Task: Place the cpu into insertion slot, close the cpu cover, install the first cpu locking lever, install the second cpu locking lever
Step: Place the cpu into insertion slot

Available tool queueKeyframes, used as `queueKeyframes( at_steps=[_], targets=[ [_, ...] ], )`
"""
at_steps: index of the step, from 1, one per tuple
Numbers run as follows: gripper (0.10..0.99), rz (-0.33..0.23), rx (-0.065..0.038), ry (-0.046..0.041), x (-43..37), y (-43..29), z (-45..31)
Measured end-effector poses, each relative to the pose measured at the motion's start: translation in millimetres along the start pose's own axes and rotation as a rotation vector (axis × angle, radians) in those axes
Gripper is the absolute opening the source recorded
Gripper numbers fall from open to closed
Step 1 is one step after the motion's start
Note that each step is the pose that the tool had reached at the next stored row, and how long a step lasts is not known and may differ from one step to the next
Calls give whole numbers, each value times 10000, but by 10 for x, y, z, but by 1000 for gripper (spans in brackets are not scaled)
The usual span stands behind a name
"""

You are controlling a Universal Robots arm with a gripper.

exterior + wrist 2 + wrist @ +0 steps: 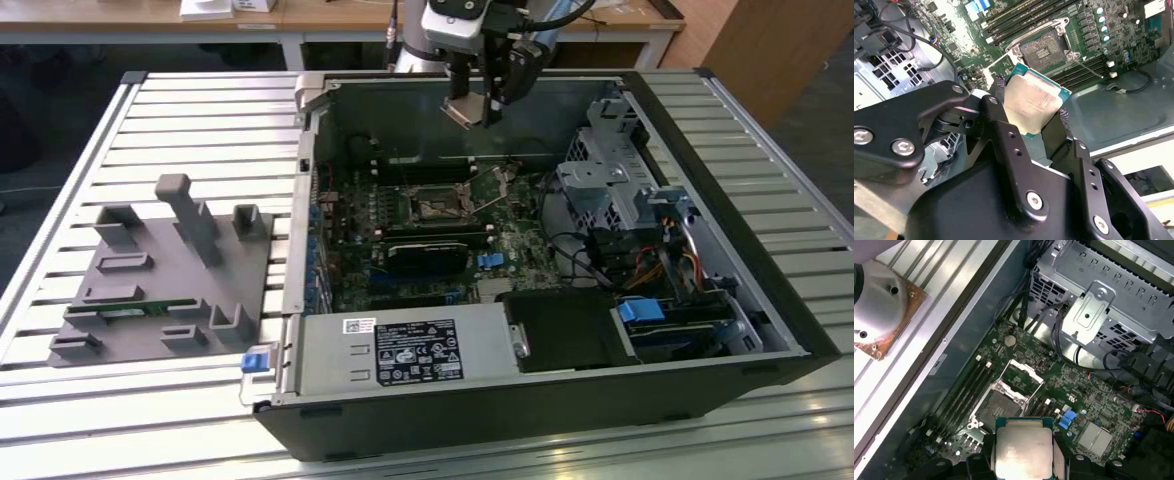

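Note:
My gripper [475,108] hangs over the back of the open computer case, shut on the cpu [461,113]. In both wrist views the cpu [1035,101] [1023,447] is a square chip with a dull tan metal top, pinched at two opposite edges by the black fingers [999,117]. It is in the air, well above the motherboard. The insertion slot [434,206] [1046,48] [995,409] lies bare with nothing in it. The cpu cover [1023,374], a silvery frame, stands flipped up beside the slot. A thin metal lever [1088,68] sticks out next to the socket.
The case [747,250] lies on its side on a slatted metal table [200,120]. A silver drive cage [607,170] [1104,305] and cables fill the exterior view's right. A power supply [400,352] sits at the front. A grey fixture block [167,280] stands outside the case.

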State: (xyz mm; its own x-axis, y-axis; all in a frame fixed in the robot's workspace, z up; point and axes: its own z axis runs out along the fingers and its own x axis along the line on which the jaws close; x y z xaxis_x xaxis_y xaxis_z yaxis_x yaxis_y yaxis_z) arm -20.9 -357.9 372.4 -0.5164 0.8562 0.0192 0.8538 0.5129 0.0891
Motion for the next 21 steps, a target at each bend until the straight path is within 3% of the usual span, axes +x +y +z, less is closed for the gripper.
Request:
queueKeyframes(
  at_steps=[10, 21],
  targets=[
    [541, 835, -16, -74, 0, -1, 10],
    [541, 1037, -19, -93, 0, -1, 18]
  ],
)
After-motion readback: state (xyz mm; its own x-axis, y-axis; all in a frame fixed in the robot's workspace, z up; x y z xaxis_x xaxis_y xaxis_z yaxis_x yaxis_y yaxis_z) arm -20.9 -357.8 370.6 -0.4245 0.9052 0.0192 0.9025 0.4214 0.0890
